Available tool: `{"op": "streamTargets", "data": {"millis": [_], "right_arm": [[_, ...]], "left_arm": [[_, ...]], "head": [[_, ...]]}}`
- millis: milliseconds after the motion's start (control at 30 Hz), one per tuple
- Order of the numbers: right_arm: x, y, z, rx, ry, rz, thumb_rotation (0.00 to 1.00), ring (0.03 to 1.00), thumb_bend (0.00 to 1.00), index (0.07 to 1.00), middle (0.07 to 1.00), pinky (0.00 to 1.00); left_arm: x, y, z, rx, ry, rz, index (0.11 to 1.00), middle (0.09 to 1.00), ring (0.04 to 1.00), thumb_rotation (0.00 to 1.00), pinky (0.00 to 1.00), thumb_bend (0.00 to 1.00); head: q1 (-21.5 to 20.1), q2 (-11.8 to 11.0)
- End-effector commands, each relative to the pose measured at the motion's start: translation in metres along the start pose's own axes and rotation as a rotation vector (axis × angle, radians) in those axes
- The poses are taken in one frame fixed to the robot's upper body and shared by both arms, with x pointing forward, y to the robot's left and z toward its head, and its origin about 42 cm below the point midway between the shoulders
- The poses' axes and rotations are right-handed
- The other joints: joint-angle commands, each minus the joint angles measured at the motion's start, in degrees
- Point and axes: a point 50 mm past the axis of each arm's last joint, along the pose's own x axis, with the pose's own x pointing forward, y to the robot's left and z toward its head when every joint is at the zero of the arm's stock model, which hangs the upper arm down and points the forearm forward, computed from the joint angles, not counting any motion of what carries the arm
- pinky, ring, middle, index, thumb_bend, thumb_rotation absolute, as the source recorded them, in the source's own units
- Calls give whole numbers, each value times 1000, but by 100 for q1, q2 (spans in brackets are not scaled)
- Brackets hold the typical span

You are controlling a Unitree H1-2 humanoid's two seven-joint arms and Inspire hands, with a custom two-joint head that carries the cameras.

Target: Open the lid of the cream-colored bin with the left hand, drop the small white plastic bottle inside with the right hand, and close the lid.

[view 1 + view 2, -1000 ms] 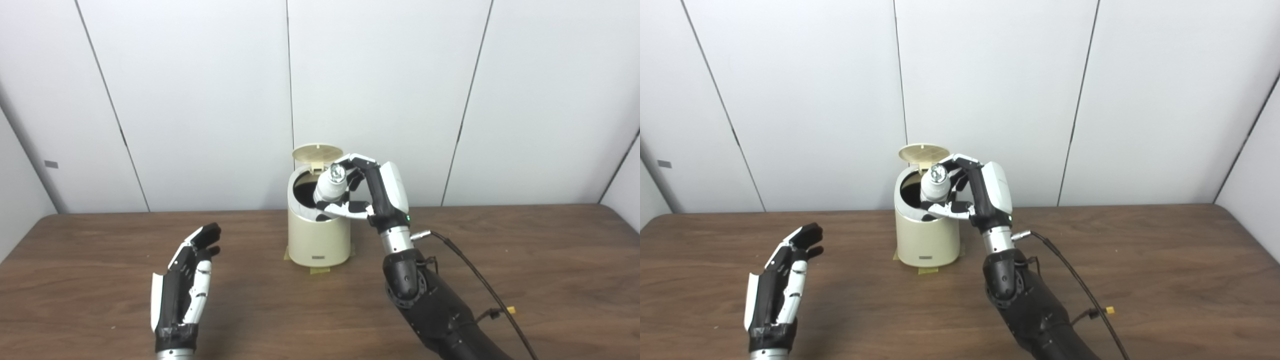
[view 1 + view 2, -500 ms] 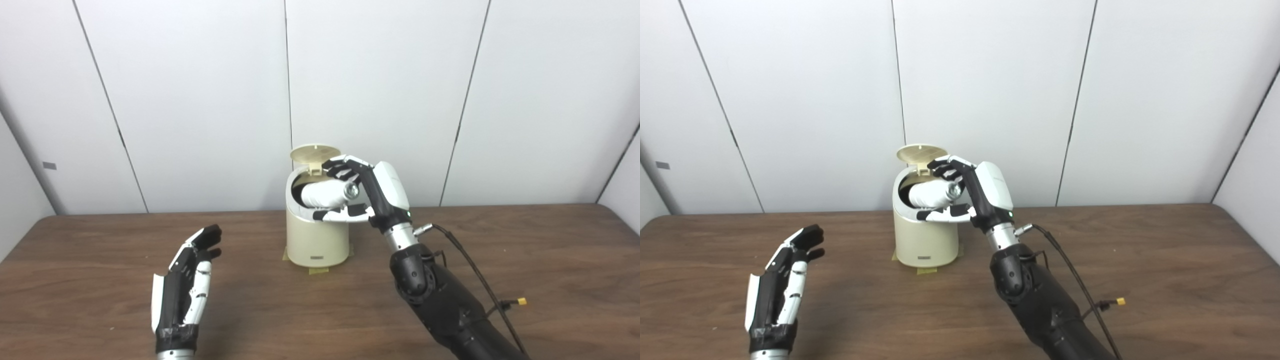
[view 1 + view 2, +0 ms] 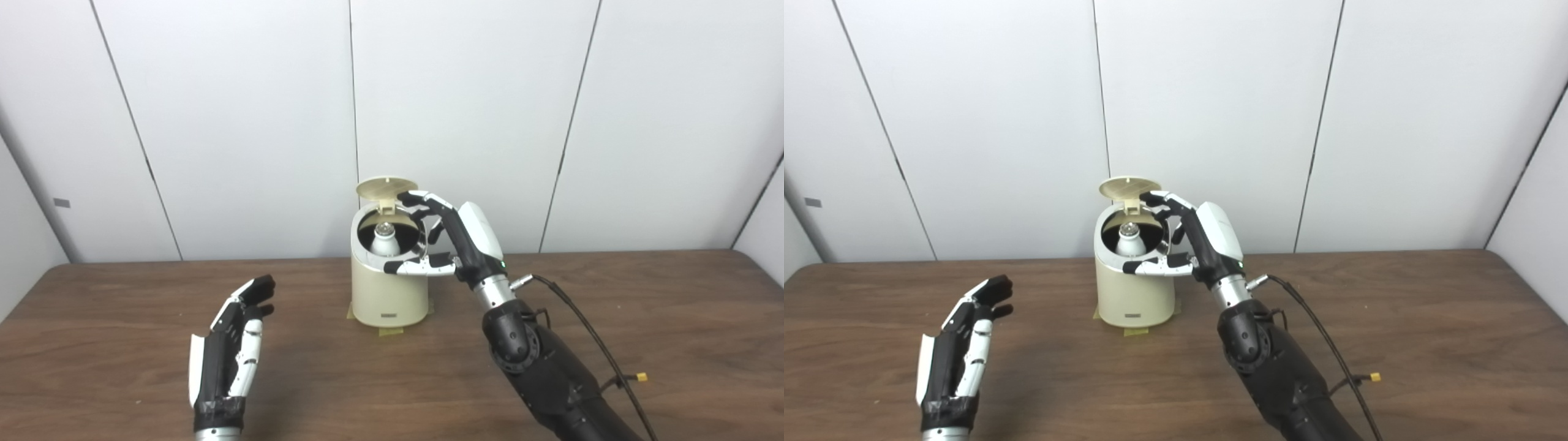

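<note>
- Your cream bin (image 3: 388,288) stands on the brown table (image 3: 643,324), lid (image 3: 387,187) up, with a black cable (image 3: 588,340) trailing beside your right arm
- The white bottle (image 3: 384,240) now sits inside the bin; half a second ago your right hand (image 3: 450,236) gripped it, and its fingers are now spread
- Your left hand (image 3: 229,352) waits open, well apart

Bright, even light; soft shadows, slightly soft focus.
</note>
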Motion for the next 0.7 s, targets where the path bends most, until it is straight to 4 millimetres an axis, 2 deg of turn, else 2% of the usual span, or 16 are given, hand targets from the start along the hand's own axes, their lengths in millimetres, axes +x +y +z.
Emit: {"op": "streamTargets", "data": {"millis": [0, 100, 167, 200, 233, 267, 300, 367, 433, 533, 567, 600, 667], "right_arm": [[22, -6, 25, 17, -98, -32, 370, 654, 980, 731, 724, 563], [20, -9, 28, 39, -130, -86, 345, 617, 961, 693, 681, 533], [18, -10, 29, 62, -148, -125, 292, 512, 877, 569, 572, 442], [14, -11, 30, 87, -152, -157, 280, 490, 859, 543, 550, 423], [11, -12, 31, 103, -152, -179, 218, 410, 693, 510, 477, 349], [9, -12, 31, 113, -152, -192, 179, 360, 589, 489, 432, 302], [4, -12, 31, 136, -141, -219, 164, 327, 547, 479, 402, 273], [-7, -10, 30, 170, -118, -276, 158, 263, 523, 476, 344, 217], [-19, -8, 28, 199, -95, -316, 159, 267, 521, 476, 348, 219], [-37, -9, 23, 220, -79, -317, 169, 436, 517, 488, 511, 370], [-42, -10, 20, 220, -78, -304, 341, 569, 641, 657, 643, 478], [-47, -12, 16, 212, -78, -289, 433, 652, 683, 742, 731, 548], [-55, -16, 8, 191, -80, -255, 572, 774, 706, 867, 862, 661]], "left_arm": [[-32, -8, -22, 22, 96, -13, 802, 804, 812, 755, 757, 204], [-33, -8, -20, 15, 97, -10, 804, 805, 814, 745, 760, 200], [-32, -8, -20, 12, 94, -7, 799, 801, 808, 732, 753, 198], [-32, -7, -20, 10, 96, -8, 799, 800, 807, 728, 751, 197], [-32, -7, -21, 10, 98, -8, 800, 800, 807, 726, 753, 198], [-32, -7, -21, 9, 99, -9, 800, 800, 808, 726, 755, 198], [-32, -7, -21, 7, 100, -11, 800, 801, 809, 726, 758, 199], [-31, -6, -22, 8, 102, -10, 796, 800, 806, 722, 758, 207], [-31, -6, -22, 6, 106, -9, 794, 800, 806, 714, 758, 208], [-31, -5, -23, 6, 100, -9, 797, 800, 805, 698, 754, 191], [-31, -5, -23, 5, 97, -10, 798, 801, 805, 695, 753, 188], [-31, -5, -23, 5, 97, -7, 796, 800, 803, 693, 751, 187], [-32, -5, -24, 4, 99, -2, 791, 795, 798, 678, 745, 187]], "head": [[2, 10], [-20, 18], [-33, 10], [-31, 8], [-31, 8], [-31, 8], [-24, 1], [-37, -7], [-32, -18], [-25, -20], [-29, -17], [-36, -12], [-38, -13]]}}
